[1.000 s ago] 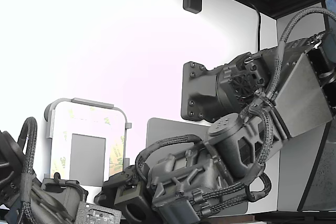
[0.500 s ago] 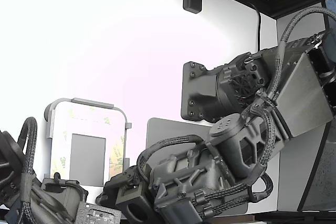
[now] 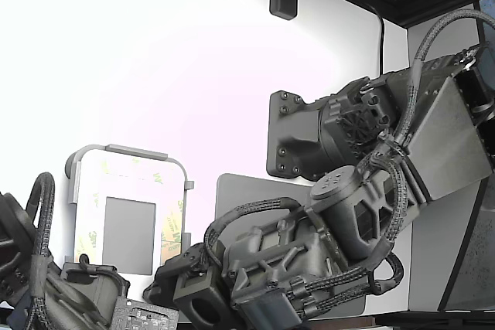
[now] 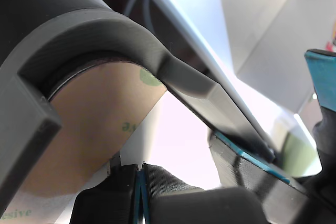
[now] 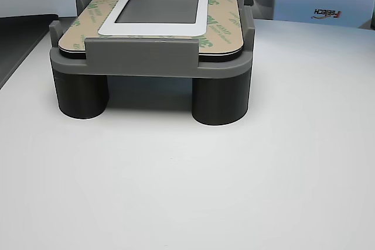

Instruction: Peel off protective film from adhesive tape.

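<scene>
While the arm crouches low beside the grey fixture, the tan protective film lies flat along the edge of the panel seated in it.
From where I stand the pincer is buried behind the arm's own bulk, so I cannot tell whether it is wide or narrow. Up close, the film sits tucked under the fixture's curved corner lip. The fixture stands on the white tabletop.
</scene>
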Available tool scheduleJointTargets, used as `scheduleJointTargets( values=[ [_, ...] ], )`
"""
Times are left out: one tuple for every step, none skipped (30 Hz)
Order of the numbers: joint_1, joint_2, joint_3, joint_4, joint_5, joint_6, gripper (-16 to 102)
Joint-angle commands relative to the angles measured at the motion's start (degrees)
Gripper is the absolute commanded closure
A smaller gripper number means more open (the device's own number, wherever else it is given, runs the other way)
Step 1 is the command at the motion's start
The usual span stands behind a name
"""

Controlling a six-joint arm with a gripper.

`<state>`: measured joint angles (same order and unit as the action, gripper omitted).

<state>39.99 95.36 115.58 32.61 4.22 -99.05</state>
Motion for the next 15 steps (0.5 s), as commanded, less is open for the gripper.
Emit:
scheduleJointTargets(
  values=[
    [-0.35, 1.85, -1.05, -0.35, 0.09, -0.18, 97],
    [-0.35, 1.93, -1.05, -0.35, 0.09, -0.26, 97],
    [-0.35, 1.93, -0.97, -0.35, 0.09, -0.26, 97],
    [-0.35, 1.93, -0.97, -0.35, 0.09, -0.26, 97],
    [-0.35, 1.93, -0.88, -0.35, 0.00, -0.26, 97],
    [-0.35, 2.02, -0.88, -0.35, 0.00, -0.26, 97],
    [-0.26, 2.02, -0.88, -0.44, -0.09, -0.18, 97],
    [-0.26, 2.02, -0.88, -0.44, -0.09, -0.09, 97],
    [-0.18, 2.02, -0.88, -0.44, -0.09, -0.09, 97],
    [-0.09, 2.02, -0.88, -0.44, 0.00, -0.09, 97],
    [0.00, 2.02, -0.97, -0.35, 0.00, -0.09, 97],
    [0.09, 2.11, -0.97, -0.26, 0.18, 0.00, 97],
    [0.09, 2.20, -0.97, -0.18, 0.26, 0.00, 97],
    [0.18, 2.29, -0.97, -0.09, 0.35, 0.09, 97],
    [0.26, 2.37, -0.97, 0.00, 0.44, 0.09, 97]
  ],
)
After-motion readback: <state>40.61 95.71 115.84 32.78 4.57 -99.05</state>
